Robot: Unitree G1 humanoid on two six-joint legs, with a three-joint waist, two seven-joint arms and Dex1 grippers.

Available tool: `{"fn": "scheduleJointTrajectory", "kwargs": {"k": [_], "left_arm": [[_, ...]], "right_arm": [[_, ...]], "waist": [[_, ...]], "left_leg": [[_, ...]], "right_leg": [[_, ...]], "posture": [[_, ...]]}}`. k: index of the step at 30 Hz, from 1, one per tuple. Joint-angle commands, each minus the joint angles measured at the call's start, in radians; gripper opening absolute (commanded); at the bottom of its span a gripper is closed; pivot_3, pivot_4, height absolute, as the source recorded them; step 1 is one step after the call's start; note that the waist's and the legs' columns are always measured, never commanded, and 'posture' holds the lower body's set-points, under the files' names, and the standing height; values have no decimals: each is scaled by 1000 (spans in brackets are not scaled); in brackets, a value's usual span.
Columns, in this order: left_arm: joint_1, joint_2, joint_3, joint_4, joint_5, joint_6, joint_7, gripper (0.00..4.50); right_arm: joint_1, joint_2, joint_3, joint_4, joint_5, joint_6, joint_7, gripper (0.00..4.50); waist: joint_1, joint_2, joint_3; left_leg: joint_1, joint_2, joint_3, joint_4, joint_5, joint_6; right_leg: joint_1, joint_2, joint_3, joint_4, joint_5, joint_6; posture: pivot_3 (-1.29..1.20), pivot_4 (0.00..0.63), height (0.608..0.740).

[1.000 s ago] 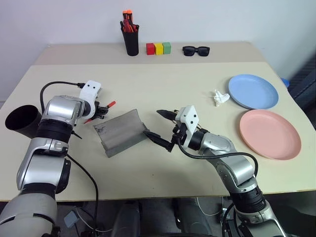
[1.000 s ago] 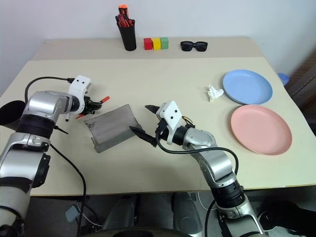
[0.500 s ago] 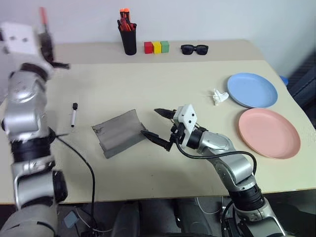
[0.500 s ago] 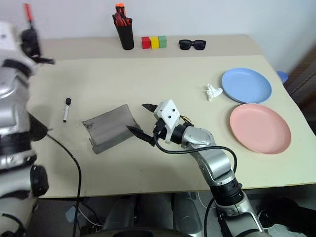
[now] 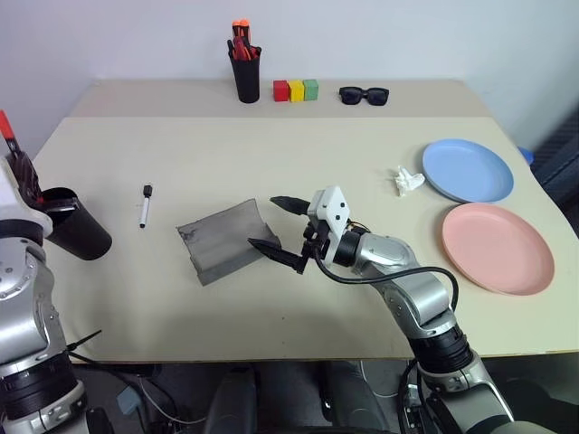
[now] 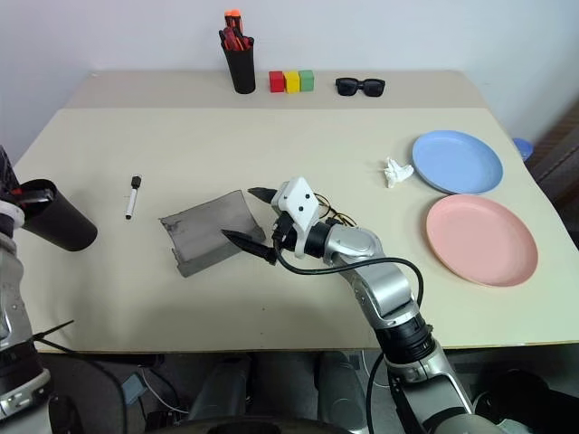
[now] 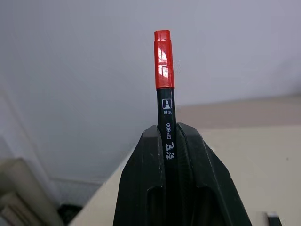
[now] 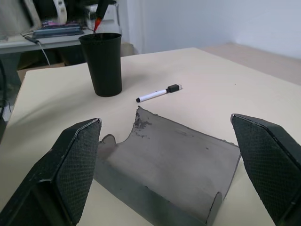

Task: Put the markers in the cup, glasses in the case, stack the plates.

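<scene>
Jaws of the left gripper (image 7: 168, 141) squeeze the red-capped marker (image 7: 164, 70) above the cup (image 5: 77, 233) by the bench (image 5: 298, 298) edge. Right gripper (image 5: 280, 226) jaws gape wide beside the case (image 5: 220, 239). The white marker (image 5: 144, 206) lies on bare bench between cup and case.

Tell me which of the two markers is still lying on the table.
The white-bodied marker with the black cap, left of the grey case; the red-capped black one is clamped in the left gripper.
</scene>
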Motion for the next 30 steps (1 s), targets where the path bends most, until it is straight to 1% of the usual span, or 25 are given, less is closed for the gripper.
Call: {"fn": "scheduleJointTrajectory", "kwargs": {"k": [1,2,4,5,8,13,16,18,21,22,23,25,26,28,30], "left_arm": [[7,-9,11,-21,2,-35,21,74],[11,-15,5,-18,8,-39,26,74],[11,-27,0,-10,12,-40,40,873],[10,-28,-6,-6,19,-43,45,1114],[-17,-31,-4,2,13,-50,63,2521],[-96,-29,-9,-7,-37,-49,68,2521],[-194,-22,-77,-26,-68,3,47,2521],[-286,-34,-147,-22,-99,106,44,2521],[-437,-55,-254,57,-87,355,96,3400],[-462,-45,-288,89,-60,418,105,3940],[-492,-43,-311,134,-39,483,123,4345],[-569,-68,-275,267,-44,644,180,4432],[-594,-66,-262,343,-34,668,203,4432],[-624,-58,-238,433,-27,676,224,4432],[-661,-46,-227,548,-26,671,228,4432]], "right_arm": [[-21,10,-4,-13,2,-27,5,4500],[-20,11,-4,-13,2,-27,5,4500],[-17,11,-7,-15,1,-28,1,4500],[-15,10,-8,-18,0,-27,-1,4500],[-11,8,-9,-24,1,-23,-5,4500],[-8,7,-12,-26,4,-18,-10,4500],[-8,11,-12,-22,7,-14,-14,4500],[-10,15,-12,-18,8,-15,-16,4500],[-12,21,-8,-9,3,-20,-21,4500],[-14,24,-6,-5,1,-21,-22,4500],[-16,27,-4,-3,-2,-22,-25,4500],[-14,32,-3,-4,-8,-25,-31,4500],[-10,31,-5,-8,-9,-25,-35,4500],[-5,29,-7,-14,-11,-25,-42,4500],[3,26,-10,-23,-10,-22,-48,4500]], "waist": [[-1,0,0],[-2,0,0],[-2,0,0],[-2,0,0],[-3,0,0],[-2,0,0],[3,0,0],[5,0,0],[5,-1,0],[1,-1,0],[-6,0,0],[-17,0,0],[-24,0,0],[-33,0,0],[-31,0,0]], "left_leg": [[0,0,0,0,0,0],[0,0,0,0,0,0],[0,0,0,0,0,0],[0,0,0,0,0,0],[1,0,0,0,0,0],[0,0,0,0,0,0],[0,0,0,0,0,0],[0,0,0,0,0,0],[0,0,0,1,0,0],[1,0,0,1,0,0],[1,0,0,0,0,0],[3,0,0,-1,0,0],[4,0,0,-2,0,0],[5,0,-1,-3,0,0],[5,1,-1,-3,0,0]], "right_leg": [[0,0,0,0,0,0],[0,0,0,0,0,0],[0,0,0,0,0,0],[0,0,0,0,0,0],[0,0,0,0,0,0],[0,0,0,0,0,0],[1,0,0,0,0,0],[1,0,0,0,0,0],[2,0,0,-1,0,1],[2,0,0,-1,0,1],[2,0,0,-1,0,1],[2,1,0,0,0,1],[2,1,0,1,0,1],[1,2,0,3,0,1],[0,2,0,4,0,1]], "posture": [[0,150,740],[0,150,740],[0,150,740],[0,150,740],[0,150,740],[0,150,740],[0,150,740],[0,150,740],[0,150,740],[0,150,740],[0,150,740],[0,150,740],[0,150,740],[0,150,740],[0,150,740]]}}
